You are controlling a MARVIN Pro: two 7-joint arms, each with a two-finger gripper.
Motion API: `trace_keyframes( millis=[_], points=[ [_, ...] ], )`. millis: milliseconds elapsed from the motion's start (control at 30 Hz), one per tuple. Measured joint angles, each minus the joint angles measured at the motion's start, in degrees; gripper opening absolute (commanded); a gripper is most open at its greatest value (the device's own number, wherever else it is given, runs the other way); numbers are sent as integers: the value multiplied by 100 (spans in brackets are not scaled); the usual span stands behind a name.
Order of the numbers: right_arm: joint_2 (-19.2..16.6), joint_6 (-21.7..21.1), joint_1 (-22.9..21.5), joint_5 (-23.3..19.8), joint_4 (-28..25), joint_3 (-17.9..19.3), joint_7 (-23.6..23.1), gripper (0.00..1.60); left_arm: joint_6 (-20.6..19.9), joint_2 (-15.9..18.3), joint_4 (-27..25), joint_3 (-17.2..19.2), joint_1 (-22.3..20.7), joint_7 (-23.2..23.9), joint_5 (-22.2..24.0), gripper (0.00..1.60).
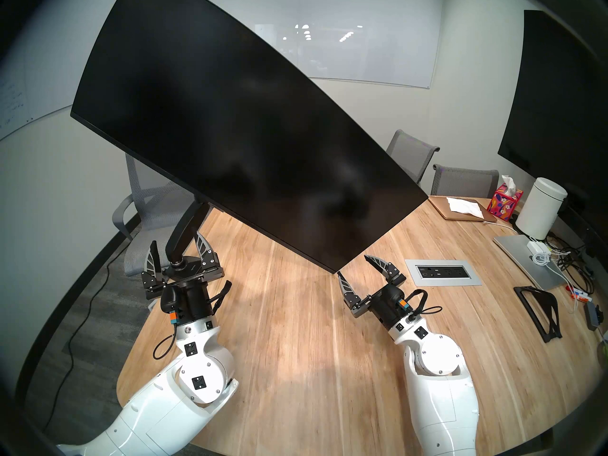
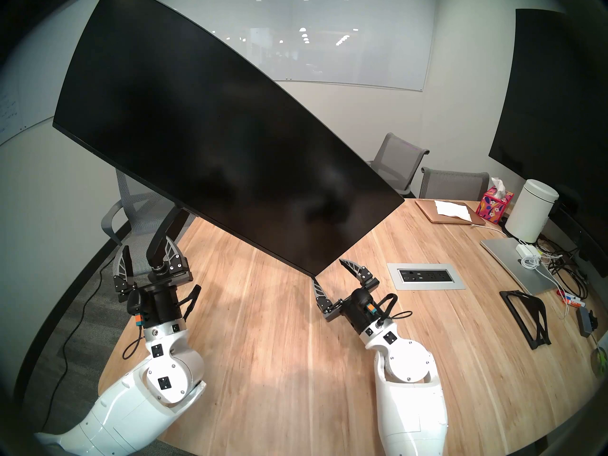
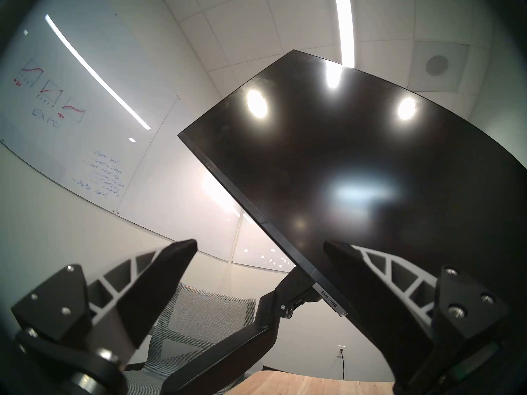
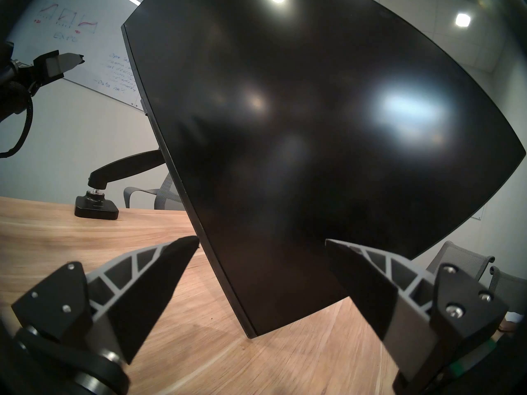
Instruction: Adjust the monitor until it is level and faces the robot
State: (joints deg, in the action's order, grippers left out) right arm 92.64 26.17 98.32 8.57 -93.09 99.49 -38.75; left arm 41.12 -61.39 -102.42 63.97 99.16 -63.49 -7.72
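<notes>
Black monitor (image 1: 237,133) steeply tilted (right end low) | right claw (image 1: 360,269) open

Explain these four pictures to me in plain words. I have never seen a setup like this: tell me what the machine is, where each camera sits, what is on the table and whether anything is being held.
This is a robot with two white arms, each ending in a two-fingered gripper. The two wide pictures come from cameras on its head, looking down at a wooden table. The other two come from cameras on each wrist, looking up past the fingers.

The big black slab is the monitor, strongly tilted, its right corner dipping low toward the table. It hangs on a black mount arm with a small base.

The left gripper is open near the mount arm. The right gripper is open around the monitor's low corner. Neither holds anything.

To the right lie a tissue box, a white canister, a closed laptop and cables.
</notes>
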Motion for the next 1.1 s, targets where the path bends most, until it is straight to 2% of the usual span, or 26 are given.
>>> trace_keyframes(
  millis=[767,1100],
  points=[
    [0,0,4,5,3,0,0,160,16,-6,7,6,0,2,19,160],
    [0,0,4,6,4,0,0,160,198,-53,41,47,27,145,94,160]
  ],
)
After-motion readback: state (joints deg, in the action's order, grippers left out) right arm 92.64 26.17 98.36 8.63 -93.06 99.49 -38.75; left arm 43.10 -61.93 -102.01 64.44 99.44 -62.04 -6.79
